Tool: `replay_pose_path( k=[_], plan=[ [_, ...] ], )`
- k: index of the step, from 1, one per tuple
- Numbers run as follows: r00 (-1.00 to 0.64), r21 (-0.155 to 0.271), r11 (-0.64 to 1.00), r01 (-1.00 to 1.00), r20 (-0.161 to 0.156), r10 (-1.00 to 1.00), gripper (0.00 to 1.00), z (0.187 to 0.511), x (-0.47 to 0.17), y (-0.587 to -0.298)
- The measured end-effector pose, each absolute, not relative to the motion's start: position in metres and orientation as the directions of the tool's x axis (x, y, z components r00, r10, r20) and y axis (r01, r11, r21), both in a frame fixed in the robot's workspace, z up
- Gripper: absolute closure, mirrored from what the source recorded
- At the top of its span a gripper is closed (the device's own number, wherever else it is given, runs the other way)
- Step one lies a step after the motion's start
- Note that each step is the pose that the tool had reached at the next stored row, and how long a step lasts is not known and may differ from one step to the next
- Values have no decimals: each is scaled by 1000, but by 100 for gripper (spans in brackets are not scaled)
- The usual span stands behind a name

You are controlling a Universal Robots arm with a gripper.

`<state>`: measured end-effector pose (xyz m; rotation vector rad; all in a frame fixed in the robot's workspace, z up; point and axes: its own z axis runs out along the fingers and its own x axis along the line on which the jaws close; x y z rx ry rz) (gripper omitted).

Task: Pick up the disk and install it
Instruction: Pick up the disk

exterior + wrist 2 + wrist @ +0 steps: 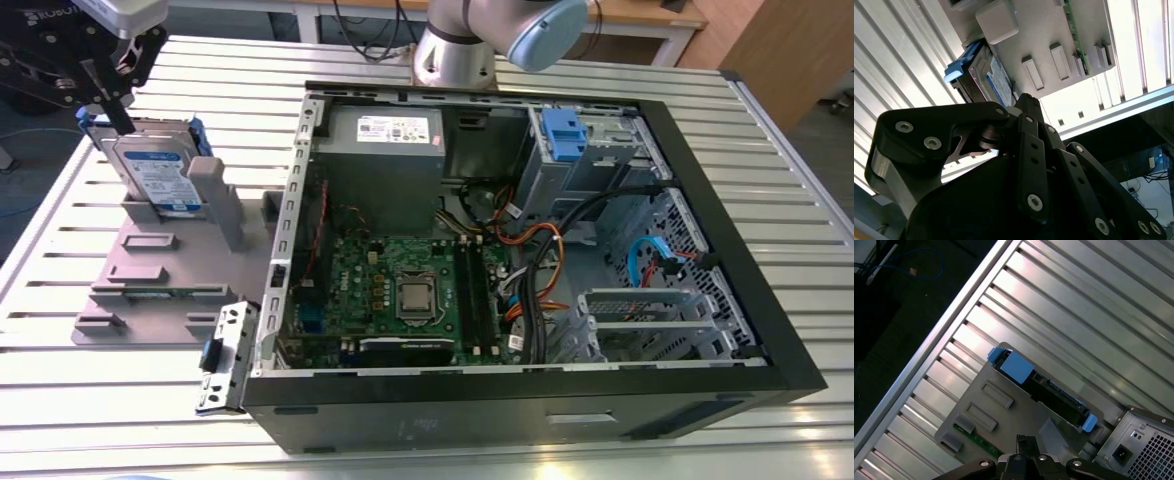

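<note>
The disk (158,175) stands on edge in a slot of a grey holder (154,285) on the exterior view's left, its white-and-blue label facing forward and blue rails at its sides. My gripper (118,115) hangs just above its upper edge, fingers drawn together with nothing between them. In the first wrist view the disk (1049,390) shows edge-on with blue rail ends, a short way off from my gripper (1026,441). The second wrist view has the disk (991,75) just beyond my gripper (1026,100).
An open computer case (534,405) lies on the slatted metal table, motherboard and cables exposed. A drive bay with a blue clip (563,135) sits at its far corner. A loose metal bracket (224,355) lies beside the case. The arm's base (461,50) stands behind it.
</note>
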<state>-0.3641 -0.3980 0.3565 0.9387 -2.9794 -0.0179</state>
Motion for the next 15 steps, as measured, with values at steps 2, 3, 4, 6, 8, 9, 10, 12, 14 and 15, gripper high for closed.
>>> replay_pose_path(
  k=[2, 3, 4, 6, 8, 9, 10, 12, 14, 15],
  plan=[
    [-819, 16, 819, -574, 14, -574, 89, 356, -364, -398],
    [-818, 16, 818, -574, 14, -575, 89, 356, -364, -398],
    [-818, 16, 818, -575, 13, -575, 89, 356, -364, -398],
    [-817, 16, 817, -576, 14, -576, 89, 356, -364, -398],
    [-817, 16, 817, -577, 13, -577, 89, 356, -364, -398],
    [-816, 16, 816, -577, 13, -577, 89, 356, -364, -398],
    [-816, 16, 816, -578, 14, -578, 89, 356, -364, -398],
    [-815, 16, 815, -579, 13, -579, 89, 356, -364, -398],
    [-815, 16, 815, -580, 13, -580, 89, 356, -364, -398],
    [-814, 16, 814, -580, 13, -580, 89, 356, -364, -398]
  ],
)
